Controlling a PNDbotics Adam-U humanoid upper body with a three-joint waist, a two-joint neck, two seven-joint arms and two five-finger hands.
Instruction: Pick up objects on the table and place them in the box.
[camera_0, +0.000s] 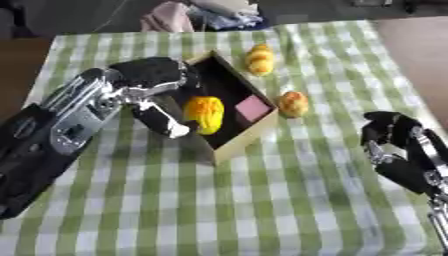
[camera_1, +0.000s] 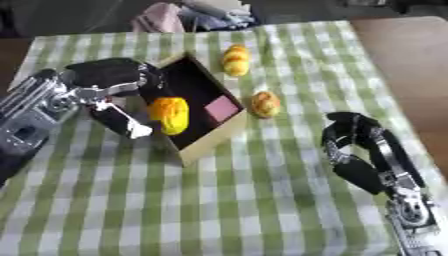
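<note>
A green-and-white checked cloth covers the worktop (camera_0: 262, 200), with a heap of clothing lying beyond its far edge. I take the box (camera_0: 229, 145) as my landmark: an open cardboard box with a dark inside, set askew near the middle of the cloth.

My left arm comes in from the left of the box, and the left hand (camera_0: 162, 95) reaches over the box's left wall. Its fingers curl around a yellow-orange rounded object (camera_0: 205, 114), holding it just inside the box above the floor, and I judge this is the point of setting it down before letting go. A pink block (camera_0: 253, 108) already lies inside the box, to the right of the yellow one.

My right hand (camera_1: 350, 132) hangs to the right of the box and nearer me, well apart from it, fingers curled and holding nothing. I reckon it idles there to keep out of the left arm's way.

Two things remain on the cloth: a yellow lumpy object (camera_0: 260, 59) just beyond the box's far corner, and a small orange round object (camera_0: 293, 103) just beside its right wall. Both sit nearer the right hand's side, so I would take them with it next.
</note>
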